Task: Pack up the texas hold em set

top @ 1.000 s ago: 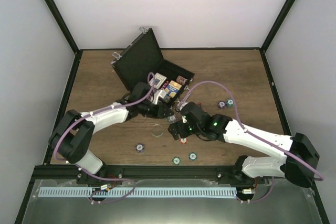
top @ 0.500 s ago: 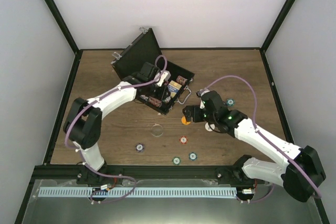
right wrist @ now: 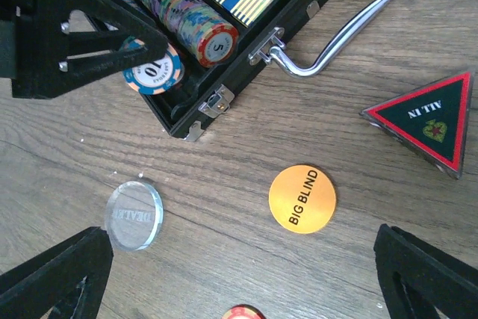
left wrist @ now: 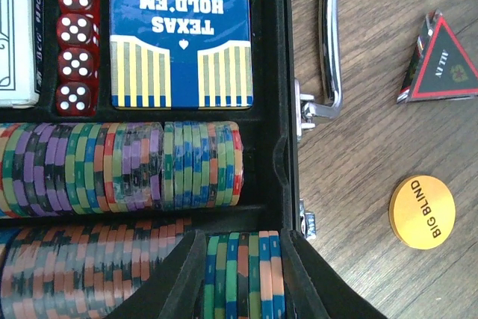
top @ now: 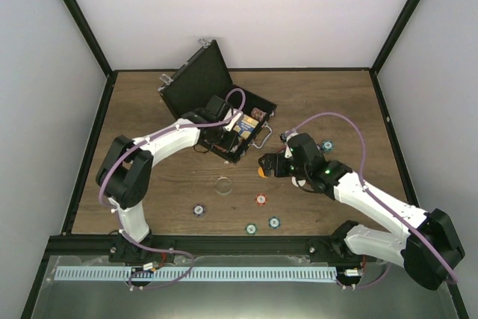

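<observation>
Lying loose: three buttons (right wrist: pixel 302 199) (right wrist: pixel 134 216), one triangular marker (right wrist: pixel 426 121), several chips.

Case (left wrist: pixel 276 110) black, handle (left wrist: pixel 334 42) shiny silver. Card deck (left wrist: pixel 179 35) blue with white lettering, and yellow-and-white stripes on the lower band. Second deck (left wrist: pixel 15 35) white with a thin dark line pattern. Dice (left wrist: pixel 75 42) dark red, white pips. Chips (left wrist: pixel 119 166) in rows, edges striped purple, green, orange, red, blue, black. Small stack (left wrist: pixel 243 278) between the black fingers of the left gripper (left wrist: pixel 243 243): green, blue, orange edges, and in the right wrist view a white face with blue edge blocks. Round button (right wrist: pixel 302 199) orange, black lettering. Triangle marker (right wrist: pixel 426 121) black, red border, pale lettering. Dealer button (right wrist: pixel 134 216) clear, greyish. Table (right wrist: pixel 224 162) brown wood grain.
</observation>
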`<act>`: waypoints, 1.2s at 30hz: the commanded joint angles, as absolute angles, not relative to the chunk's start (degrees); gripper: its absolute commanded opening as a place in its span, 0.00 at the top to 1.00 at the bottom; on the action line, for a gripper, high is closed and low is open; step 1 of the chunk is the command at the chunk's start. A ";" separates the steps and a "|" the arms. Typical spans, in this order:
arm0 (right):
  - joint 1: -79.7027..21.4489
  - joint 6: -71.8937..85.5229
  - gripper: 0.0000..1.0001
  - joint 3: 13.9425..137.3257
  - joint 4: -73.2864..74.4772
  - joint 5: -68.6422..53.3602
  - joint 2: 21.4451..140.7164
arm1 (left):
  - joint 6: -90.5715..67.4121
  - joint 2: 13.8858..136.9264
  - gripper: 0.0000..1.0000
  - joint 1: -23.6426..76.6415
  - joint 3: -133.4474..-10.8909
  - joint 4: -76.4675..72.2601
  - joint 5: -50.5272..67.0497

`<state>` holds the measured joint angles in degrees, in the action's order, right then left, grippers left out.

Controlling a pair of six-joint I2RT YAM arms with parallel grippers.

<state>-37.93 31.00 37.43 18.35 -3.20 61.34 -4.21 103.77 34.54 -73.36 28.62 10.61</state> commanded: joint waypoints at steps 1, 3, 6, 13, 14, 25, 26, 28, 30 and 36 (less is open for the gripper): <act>-37.36 31.90 0.02 37.79 16.36 -3.72 61.56 | -2.83 104.84 0.90 34.89 -72.89 27.01 10.39; -37.39 32.03 0.02 37.73 16.01 -3.92 61.73 | -2.81 105.08 0.90 34.90 -72.91 26.83 10.56; -37.35 32.13 0.02 37.63 15.72 -4.35 62.05 | -2.50 105.59 0.90 35.17 -72.86 26.72 9.99; -37.30 32.35 0.02 36.90 14.99 -4.96 62.31 | -0.52 106.98 0.91 35.85 -72.98 26.63 6.33; -37.37 32.39 0.02 36.85 14.86 -5.05 62.29 | -0.31 107.01 0.91 35.86 -72.98 26.63 5.56; -37.36 32.52 0.02 36.31 14.31 -5.59 62.41 | 1.96 107.74 0.91 37.72 -72.35 26.80 2.45; -37.35 32.52 0.02 36.31 14.39 -5.58 62.40 | 2.09 107.80 0.91 37.89 -72.34 26.90 1.98; -37.40 32.57 0.02 36.33 14.57 -5.47 62.19 | 2.26 107.84 0.90 38.11 -72.38 27.18 0.75; -37.35 32.52 0.02 36.35 14.65 -5.48 62.06 | 2.28 107.84 0.88 38.30 -72.50 27.39 -0.25; -37.35 32.78 0.02 36.24 14.68 -5.54 61.91 | 2.71 107.85 0.79 38.91 -72.68 27.93 -1.80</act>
<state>-37.82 32.25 36.47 15.22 -5.39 62.37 1.69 106.72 38.37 -72.62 27.90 0.16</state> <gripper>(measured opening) 0.981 0.270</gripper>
